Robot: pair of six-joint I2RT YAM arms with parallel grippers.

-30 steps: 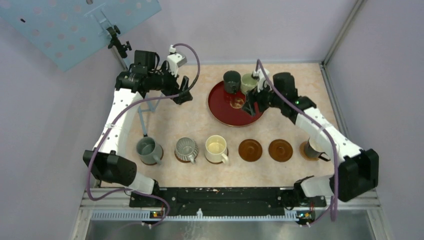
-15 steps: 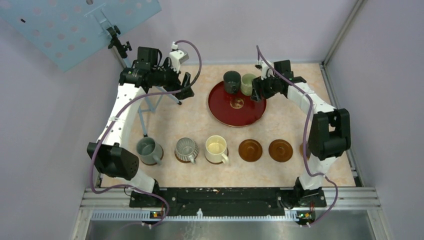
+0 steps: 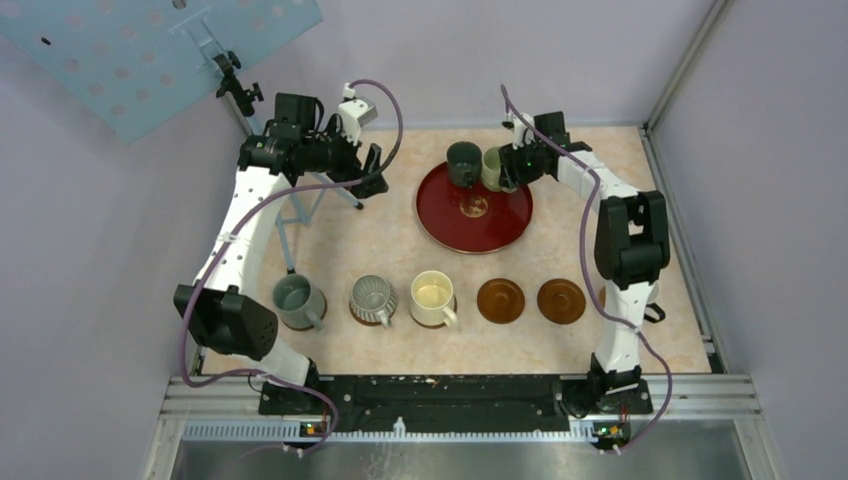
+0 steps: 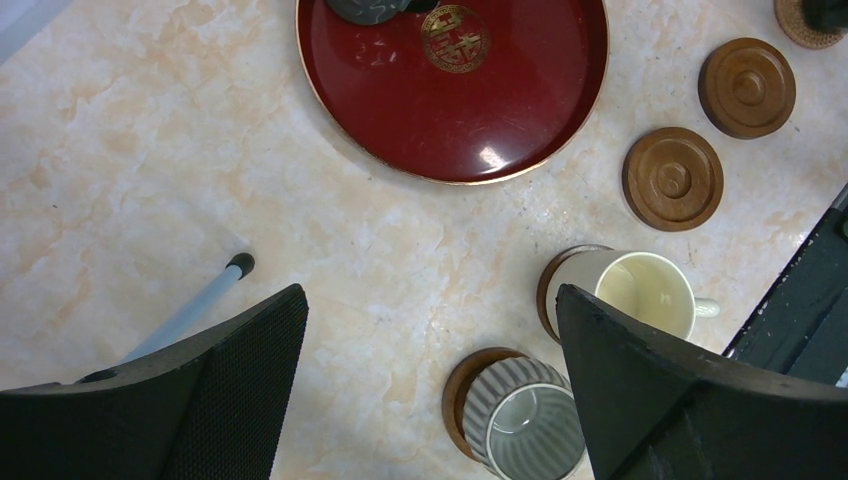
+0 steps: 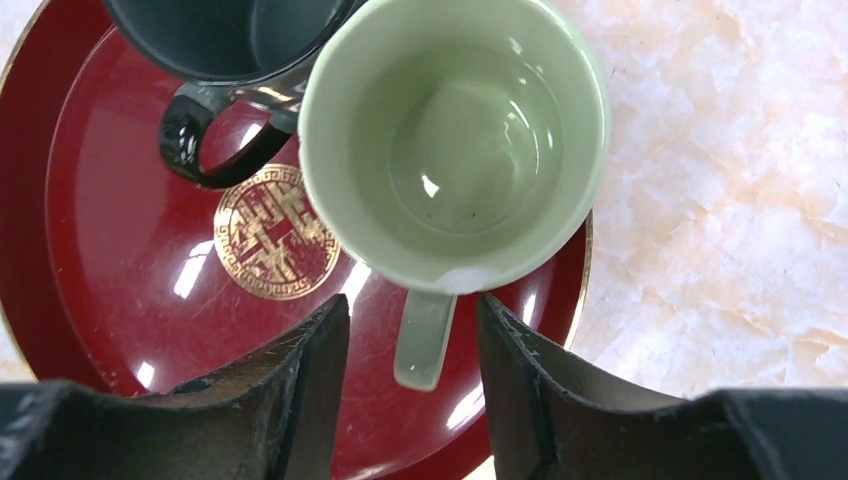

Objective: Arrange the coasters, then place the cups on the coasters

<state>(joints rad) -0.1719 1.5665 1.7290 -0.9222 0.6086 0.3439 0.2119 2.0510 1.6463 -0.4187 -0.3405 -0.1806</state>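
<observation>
On the dark-red tray (image 3: 470,225) stand a pale green cup (image 3: 491,166) and a dark charcoal cup (image 3: 462,162). My right gripper (image 5: 412,305) is open and straddles the green cup's (image 5: 455,140) handle, with a gap on each side. Near the front, grey (image 3: 297,300), ribbed grey (image 3: 373,299) and cream-yellow (image 3: 433,297) cups each sit on a coaster. Two bare brown coasters (image 3: 500,299) (image 3: 561,300) lie to their right. My left gripper (image 3: 371,174) hovers open and empty, left of the tray.
A blue perforated panel (image 3: 150,50) on a thin-legged stand (image 3: 300,212) occupies the back left, and one leg tip (image 4: 238,264) rests under my left gripper. The right arm's upright link (image 3: 625,240) hides the table at the row's right end. Walls enclose the table.
My right arm has come down to the pale green cup, and its jaws have narrowed around the handle. The left arm shifted slightly, still open.
</observation>
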